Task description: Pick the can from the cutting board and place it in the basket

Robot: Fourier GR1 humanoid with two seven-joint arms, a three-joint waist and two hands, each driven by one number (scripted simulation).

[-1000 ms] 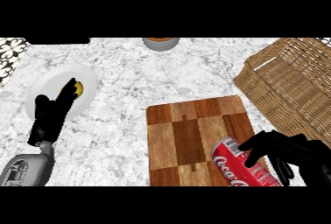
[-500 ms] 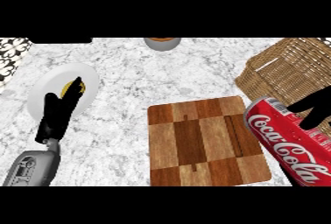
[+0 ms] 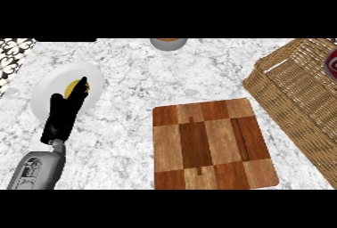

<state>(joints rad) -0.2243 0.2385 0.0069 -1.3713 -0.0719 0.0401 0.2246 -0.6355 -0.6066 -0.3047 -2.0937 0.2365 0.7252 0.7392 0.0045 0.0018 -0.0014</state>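
Observation:
The wooden cutting board [image 3: 211, 144] lies on the marble counter with nothing on it. To its right stands the wicker basket [image 3: 293, 93]. Only a sliver of the red can [image 3: 331, 64] shows at the right edge, above the basket's far side. My right hand is out of view, so what holds the can is hidden. My left hand [image 3: 64, 111] rests open at the left, its straight fingers lying over a white plate [image 3: 49, 89].
A yellow item [image 3: 71, 87] lies on the white plate under my left fingertips. A grey bowl [image 3: 168, 43] stands at the counter's far edge. Patterned tiles [image 3: 13, 55] show at the top left.
The can rose off the cutting board and moved right and away over the basket, almost out of view. My right hand left the view with it. The left hand drifted a little to the right.

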